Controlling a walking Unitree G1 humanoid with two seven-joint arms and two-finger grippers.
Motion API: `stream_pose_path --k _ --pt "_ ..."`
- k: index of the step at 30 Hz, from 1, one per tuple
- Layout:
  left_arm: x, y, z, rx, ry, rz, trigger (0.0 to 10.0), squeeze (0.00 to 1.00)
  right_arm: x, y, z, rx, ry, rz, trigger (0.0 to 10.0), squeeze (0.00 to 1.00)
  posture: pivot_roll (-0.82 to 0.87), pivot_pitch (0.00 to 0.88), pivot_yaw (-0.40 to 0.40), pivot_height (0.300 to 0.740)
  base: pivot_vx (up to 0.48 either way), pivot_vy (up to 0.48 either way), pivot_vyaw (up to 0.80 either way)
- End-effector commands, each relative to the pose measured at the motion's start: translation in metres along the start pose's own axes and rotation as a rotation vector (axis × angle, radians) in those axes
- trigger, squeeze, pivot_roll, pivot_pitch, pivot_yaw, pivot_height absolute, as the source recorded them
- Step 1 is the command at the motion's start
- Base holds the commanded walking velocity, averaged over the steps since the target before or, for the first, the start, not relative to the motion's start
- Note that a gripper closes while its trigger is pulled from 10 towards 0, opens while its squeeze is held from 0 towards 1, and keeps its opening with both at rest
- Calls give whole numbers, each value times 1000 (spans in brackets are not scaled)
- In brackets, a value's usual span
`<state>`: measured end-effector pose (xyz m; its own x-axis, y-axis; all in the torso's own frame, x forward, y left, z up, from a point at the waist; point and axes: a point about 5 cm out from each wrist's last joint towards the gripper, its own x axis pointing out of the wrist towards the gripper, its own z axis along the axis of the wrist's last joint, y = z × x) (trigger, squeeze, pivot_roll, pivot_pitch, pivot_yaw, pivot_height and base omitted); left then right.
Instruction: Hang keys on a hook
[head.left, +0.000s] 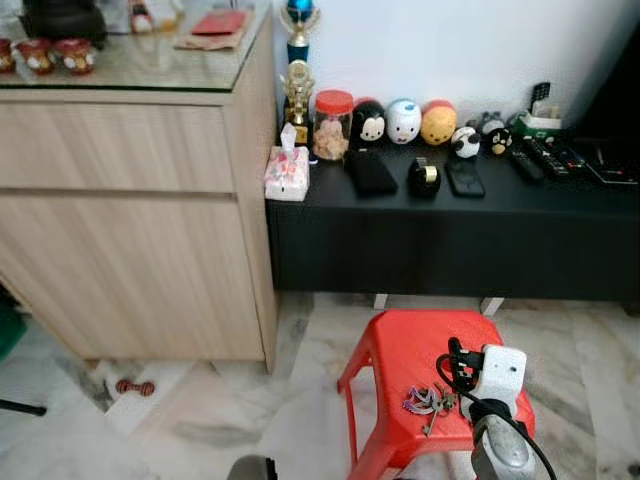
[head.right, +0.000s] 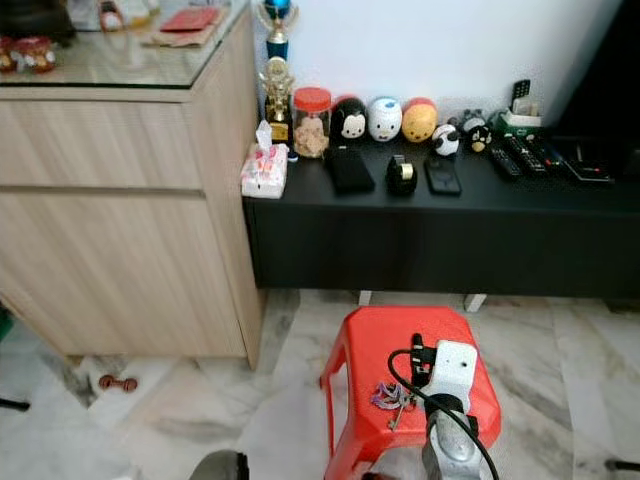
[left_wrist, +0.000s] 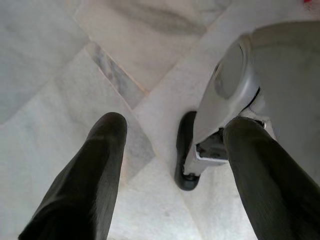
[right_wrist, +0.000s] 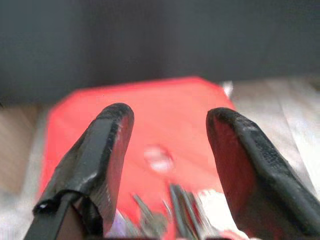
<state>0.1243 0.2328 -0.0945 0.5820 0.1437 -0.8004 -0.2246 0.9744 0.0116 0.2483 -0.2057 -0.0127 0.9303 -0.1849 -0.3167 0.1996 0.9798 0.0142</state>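
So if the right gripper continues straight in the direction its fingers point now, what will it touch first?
Most likely the front of the black cabinet, beyond the red stool: the keys lie below and behind the fingertips of the right gripper. Depth is hard to judge.

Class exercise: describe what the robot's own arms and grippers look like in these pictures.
The right arm is silver metal, topped by a white boxy wrist module with looping black cables. Both the right gripper and left gripper have two long, black, round-tipped fingers.
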Motion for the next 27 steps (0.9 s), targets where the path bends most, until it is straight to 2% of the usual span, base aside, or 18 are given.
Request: stream_pose_path --k 1,11,27 --pt "-3 1 -12 -1 45 0 10000 0 -1 -1 -7 0 50 1 10000 0 122 0 -39 625 0 0 0" --pt "-4 4 -13 9 48 5 10000 0 15 6 10 18 36 31 10000 0 132 5 -32 625 0 0 0" --pt "-3 3 -9 11 32 13 10000 0 13 13 5 2 57 47 10000 0 134 0 -31 625 0 0 0"
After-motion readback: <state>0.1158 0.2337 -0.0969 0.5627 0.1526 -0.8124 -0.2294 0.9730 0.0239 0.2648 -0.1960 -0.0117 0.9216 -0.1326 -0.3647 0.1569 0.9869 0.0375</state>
